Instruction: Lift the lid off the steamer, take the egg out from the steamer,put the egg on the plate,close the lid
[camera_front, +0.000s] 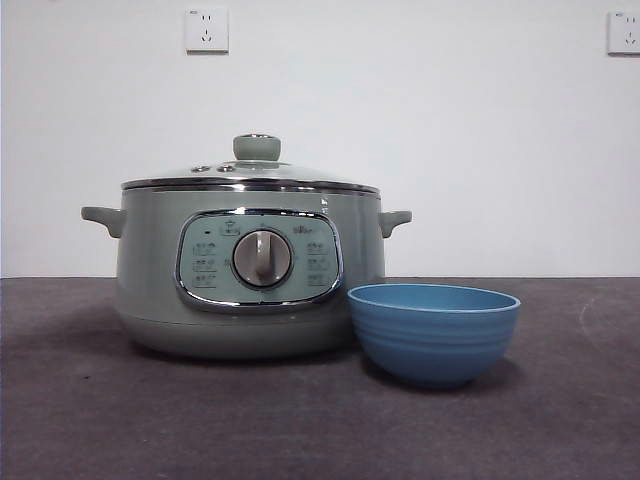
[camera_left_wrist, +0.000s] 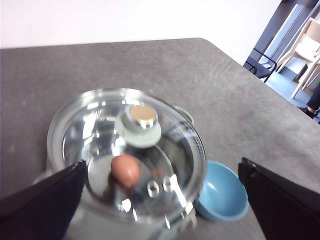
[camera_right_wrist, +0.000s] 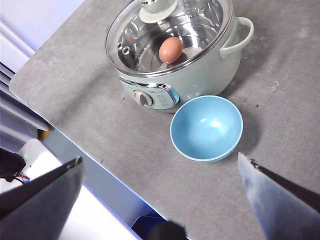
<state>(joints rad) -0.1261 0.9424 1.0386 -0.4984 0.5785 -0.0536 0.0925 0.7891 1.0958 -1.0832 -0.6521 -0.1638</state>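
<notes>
Lid (camera_left_wrist: 127, 150) seated on steamer (camera_front: 245, 280), brown egg (camera_left_wrist: 125, 170) visible thru glass inside. Blue plate (camera_front: 433, 330), bowl-shaped, empty, on counter (camera_front: 300, 420) just beside steamer, panel side. My left hand (camera_left_wrist: 160, 200) hangs above the pot, jaws wide apart, nothing held; pale green knob (camera_left_wrist: 138, 126) lies between and ahead of them, axis upright. Right hand (camera_right_wrist: 160, 195) also spread, empty, off past the plate, farther from the knob. Judgement: left is nearer, so lid lift = left, straight descent onto knob
</notes>
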